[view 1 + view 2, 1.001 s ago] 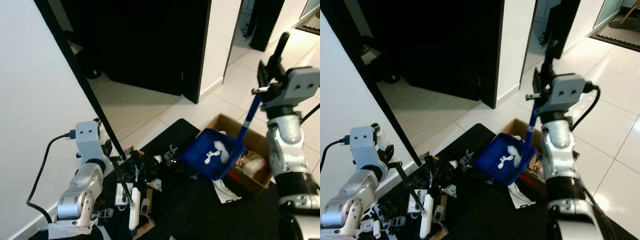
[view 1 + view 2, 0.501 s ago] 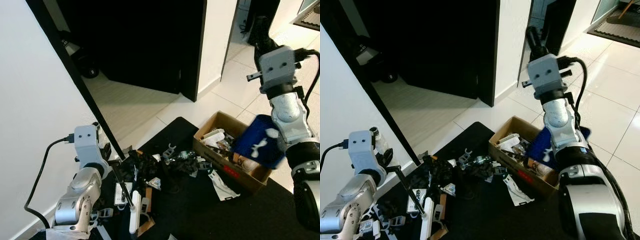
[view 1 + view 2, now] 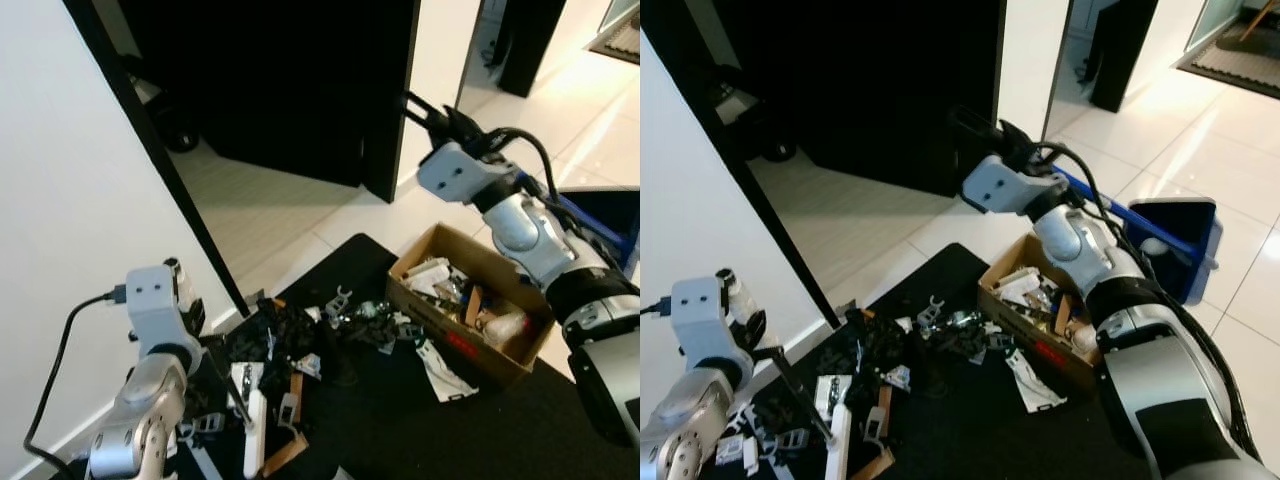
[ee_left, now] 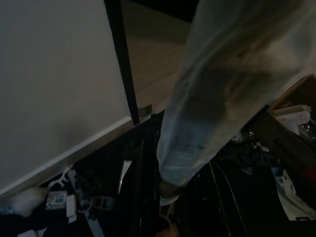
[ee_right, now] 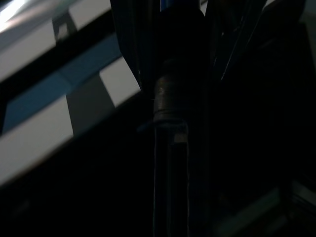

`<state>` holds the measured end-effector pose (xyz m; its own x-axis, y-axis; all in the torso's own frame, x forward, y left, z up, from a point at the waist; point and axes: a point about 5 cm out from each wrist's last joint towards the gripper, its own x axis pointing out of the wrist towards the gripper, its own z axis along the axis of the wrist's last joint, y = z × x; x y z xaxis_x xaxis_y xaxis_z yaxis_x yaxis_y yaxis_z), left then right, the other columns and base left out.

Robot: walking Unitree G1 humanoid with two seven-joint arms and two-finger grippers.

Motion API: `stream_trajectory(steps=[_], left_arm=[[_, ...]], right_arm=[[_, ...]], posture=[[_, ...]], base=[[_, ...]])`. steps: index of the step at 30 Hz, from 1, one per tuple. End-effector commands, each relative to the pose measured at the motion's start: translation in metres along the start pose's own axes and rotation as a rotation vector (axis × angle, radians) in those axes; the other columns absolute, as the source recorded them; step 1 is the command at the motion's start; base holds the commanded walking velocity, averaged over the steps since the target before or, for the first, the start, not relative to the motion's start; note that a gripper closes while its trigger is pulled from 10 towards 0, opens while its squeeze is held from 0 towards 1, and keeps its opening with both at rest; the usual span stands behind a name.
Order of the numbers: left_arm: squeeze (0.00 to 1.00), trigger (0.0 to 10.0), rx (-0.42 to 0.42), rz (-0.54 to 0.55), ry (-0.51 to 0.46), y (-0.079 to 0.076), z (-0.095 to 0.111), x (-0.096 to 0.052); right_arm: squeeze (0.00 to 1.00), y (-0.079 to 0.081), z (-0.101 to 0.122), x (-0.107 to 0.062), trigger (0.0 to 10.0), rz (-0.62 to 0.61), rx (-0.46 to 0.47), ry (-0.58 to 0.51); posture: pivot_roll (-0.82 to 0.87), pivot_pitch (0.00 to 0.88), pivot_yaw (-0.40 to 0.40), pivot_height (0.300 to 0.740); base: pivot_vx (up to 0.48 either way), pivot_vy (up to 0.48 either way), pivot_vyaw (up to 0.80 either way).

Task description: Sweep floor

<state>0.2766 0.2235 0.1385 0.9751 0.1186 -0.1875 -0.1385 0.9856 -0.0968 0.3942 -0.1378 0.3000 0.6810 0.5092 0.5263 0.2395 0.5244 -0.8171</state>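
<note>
2 silver arms with rounded, glossy shells. The left arm (image 3: pixel 140 420) ends in a boxy pale-grey wrist block with 2 small dark holes and a black cable at 9 o'clock. The right arm (image 3: pixel 1095 265) carries a looping black cable, black ribbed band and long black fingers (image 3: pixel 980 127).

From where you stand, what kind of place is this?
Probably a hallway in a home: glossy white floor tiles, a dark open doorway and a white wall. On a black mat lie scattered scraps beside a cardboard box of rubbish.
</note>
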Motion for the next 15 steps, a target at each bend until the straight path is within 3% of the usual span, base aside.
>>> stream_trajectory(steps=[1, 10, 13, 15], left_arm=[[0.00, 10.0, 0.005, 0.024, -0.025, 0.004, 0.004, -0.004], [0.00, 10.0, -0.001, 0.022, -0.027, 0.002, 0.003, -0.004], [0.00, 10.0, -0.004, 0.022, -0.023, 0.001, 0.002, -0.004], [0.00, 10.0, -0.004, 0.022, -0.023, 0.001, 0.002, -0.004]], right_arm=[[0.00, 0.003, 0.012, 0.007, 10.0, 0.035, -0.028, -0.079], [0.00, 0.041, 0.023, -0.005, 10.0, 0.177, -0.022, -0.169], [0.00, 0.061, 0.025, -0.018, 10.0, 0.261, 0.003, -0.187], [0.00, 0.061, 0.025, -0.018, 10.0, 0.261, 0.003, -0.187]], posture=[[0.20, 0.206, 0.052, 0.740], [0.19, 0.209, 0.049, 0.740], [0.18, 0.209, 0.048, 0.740], [0.18, 0.209, 0.048, 0.740]], base=[[0.000, 0.000, 0.00], [0.000, 0.000, 0.00], [0.000, 0.000, 0.00], [0.000, 0.000, 0.00]])
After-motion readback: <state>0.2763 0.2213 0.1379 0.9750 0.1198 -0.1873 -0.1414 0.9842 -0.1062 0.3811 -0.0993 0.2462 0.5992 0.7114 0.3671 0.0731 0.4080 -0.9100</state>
